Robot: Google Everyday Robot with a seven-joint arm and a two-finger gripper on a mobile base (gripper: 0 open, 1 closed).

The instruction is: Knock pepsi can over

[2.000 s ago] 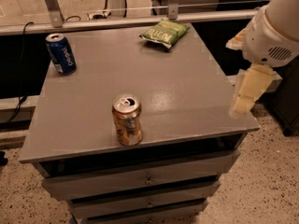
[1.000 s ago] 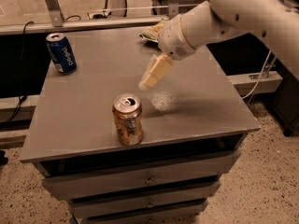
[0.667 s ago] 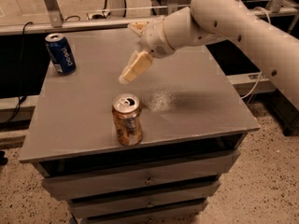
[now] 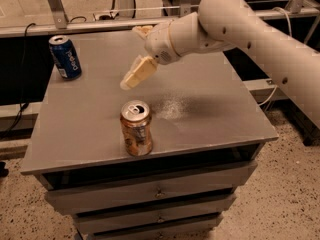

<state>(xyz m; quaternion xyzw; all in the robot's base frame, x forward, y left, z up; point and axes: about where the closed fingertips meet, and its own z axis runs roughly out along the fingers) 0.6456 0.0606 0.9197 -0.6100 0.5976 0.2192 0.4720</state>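
Two upright cans: pepsi can (image 4: 65,56) rear-left, orange can (image 4: 136,129) front, spread tool (image 4: 131,56) behind it.

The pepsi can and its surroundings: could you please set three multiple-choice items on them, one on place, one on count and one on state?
1. Where does the pepsi can stand?
A. At the far left corner of the cabinet top
B. At the near right corner
C. Inside a drawer

2. How many cans stand on the top?
A. One
B. Two
C. Three

3. How is the pepsi can?
A. Lying on its side
B. Crushed flat
C. Upright

Answers:
1 A: it is at the far left corner, apart from the pincer, which hangs over the middle of the top.
2 B: only the pepsi can and the orange-gold can near the front edge show.
3 C: its silver top faces up.
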